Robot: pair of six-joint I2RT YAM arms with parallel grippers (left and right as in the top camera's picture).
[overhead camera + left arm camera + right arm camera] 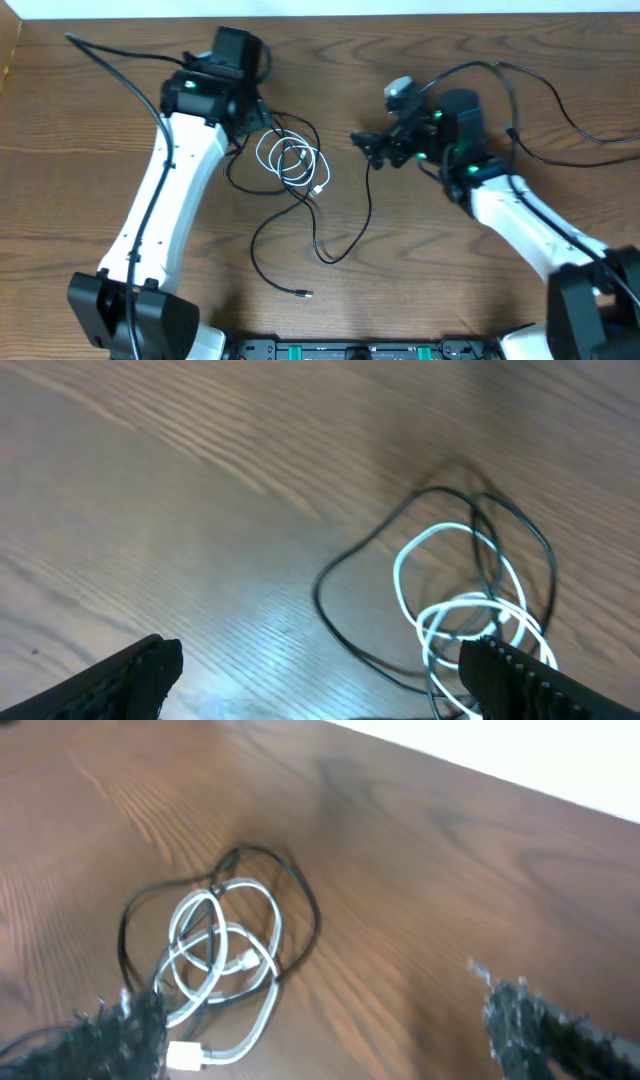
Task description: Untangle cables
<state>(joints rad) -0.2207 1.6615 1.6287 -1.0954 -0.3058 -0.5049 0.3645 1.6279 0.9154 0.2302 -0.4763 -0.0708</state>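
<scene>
tangled cables (pixel 290 160) between left jaws and right jaws, both pairs wide apart

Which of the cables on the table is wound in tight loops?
The thin white cable, coiled in the pile's middle; the thin black cables sprawl in wide, loose curves around it.

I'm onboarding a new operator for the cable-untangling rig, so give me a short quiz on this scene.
1. The white cable lies: A) looped, with black cable crossing it; B) stretched straight; C) hanging off an edge.
2. Fill in: the left gripper and right gripper both stand ____.
3. True or false: a black plug end lies loose on the table, apart from both grippers.
Key: 1 A; 2 open; 3 true.
</scene>
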